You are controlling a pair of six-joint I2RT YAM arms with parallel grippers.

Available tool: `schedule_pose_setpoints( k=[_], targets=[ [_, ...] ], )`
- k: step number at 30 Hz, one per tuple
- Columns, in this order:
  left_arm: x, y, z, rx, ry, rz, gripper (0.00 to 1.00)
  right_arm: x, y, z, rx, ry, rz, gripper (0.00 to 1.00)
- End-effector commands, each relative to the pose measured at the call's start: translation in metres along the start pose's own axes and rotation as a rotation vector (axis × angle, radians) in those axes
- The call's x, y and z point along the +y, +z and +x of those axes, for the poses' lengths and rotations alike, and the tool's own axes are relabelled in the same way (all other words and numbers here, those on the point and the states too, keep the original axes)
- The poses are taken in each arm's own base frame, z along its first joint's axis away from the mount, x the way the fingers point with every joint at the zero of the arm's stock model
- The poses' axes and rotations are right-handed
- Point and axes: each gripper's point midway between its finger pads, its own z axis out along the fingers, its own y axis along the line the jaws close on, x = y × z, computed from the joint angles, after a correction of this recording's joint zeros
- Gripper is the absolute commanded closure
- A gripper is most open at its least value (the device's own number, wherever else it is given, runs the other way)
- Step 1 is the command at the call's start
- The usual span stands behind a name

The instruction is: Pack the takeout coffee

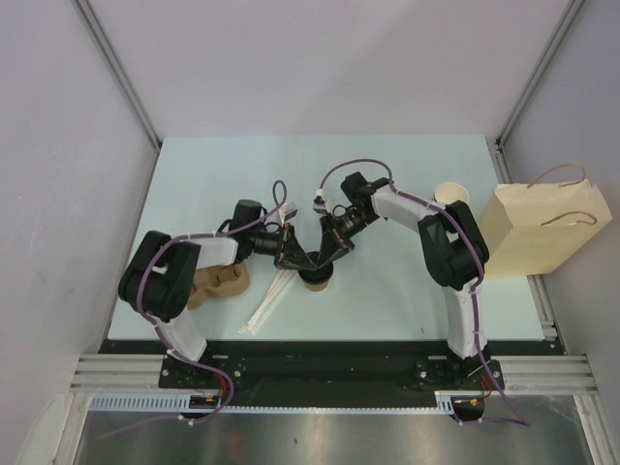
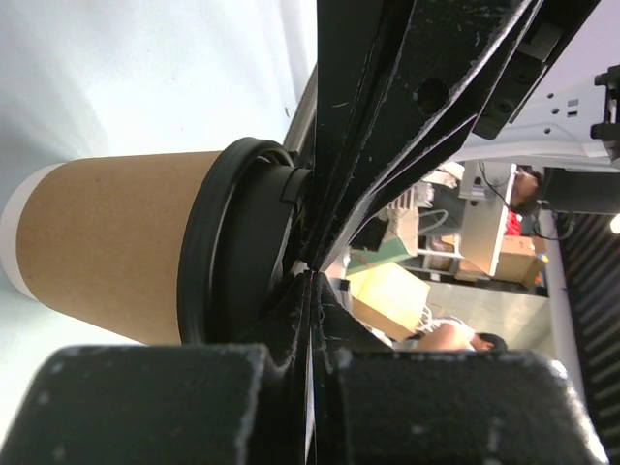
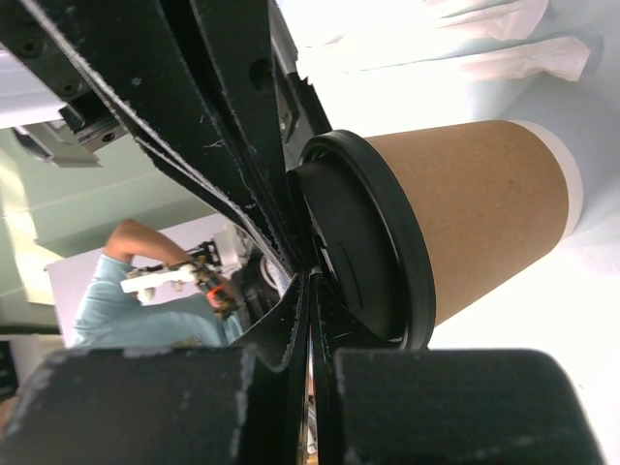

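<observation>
The takeout coffee (image 1: 316, 279), a brown kraft cup with a black lid, stands upright at the table's middle front. Both grippers meet tip to tip just above its lid. My left gripper (image 1: 306, 263) comes in from the left, shut with nothing between its fingers. My right gripper (image 1: 321, 261) comes from the right, also shut and empty. In the left wrist view the cup body (image 2: 116, 252) and lid (image 2: 232, 257) lie right against my shut left gripper (image 2: 310, 278). The right wrist view shows the lid (image 3: 373, 242) touching my shut right gripper (image 3: 310, 278), with the cup body (image 3: 484, 208) beyond.
A kraft paper bag (image 1: 542, 231) with rope handles stands at the table's right edge. A lidless tan cup (image 1: 451, 193) sits behind the right arm. A brown moulded cup carrier (image 1: 219, 283) lies under the left arm, and white wrapped straws (image 1: 269, 298) lie beside it.
</observation>
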Motion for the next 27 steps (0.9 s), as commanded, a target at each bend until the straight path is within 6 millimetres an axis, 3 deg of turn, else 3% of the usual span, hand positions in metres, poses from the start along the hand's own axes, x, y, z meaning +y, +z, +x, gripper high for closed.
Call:
schedule_pose_setpoints(
  k=[1,13,16,20,27],
  targets=[
    [0.02,0.003,-0.014,-0.127,0.099,-0.124,1.0,-0.007,0.002,-0.007,-0.009,-0.119,0.141,1.0],
    [-0.058,-0.014,-0.009,-0.156,0.27,0.02,1.0,0.06,-0.029,-0.009,-0.071,-0.279,0.056,1.0],
    [-0.062,-0.015,-0.016,-0.184,0.278,0.015,1.0,0.067,-0.033,-0.003,-0.086,-0.289,0.023,1.0],
    [-0.054,-0.011,-0.025,-0.21,0.254,-0.001,1.0,0.067,-0.041,0.001,-0.134,-0.287,0.006,1.0],
    [-0.034,-0.003,-0.04,-0.221,0.207,-0.026,1.0,0.045,-0.032,-0.004,-0.152,-0.236,0.029,1.0]
  ],
)
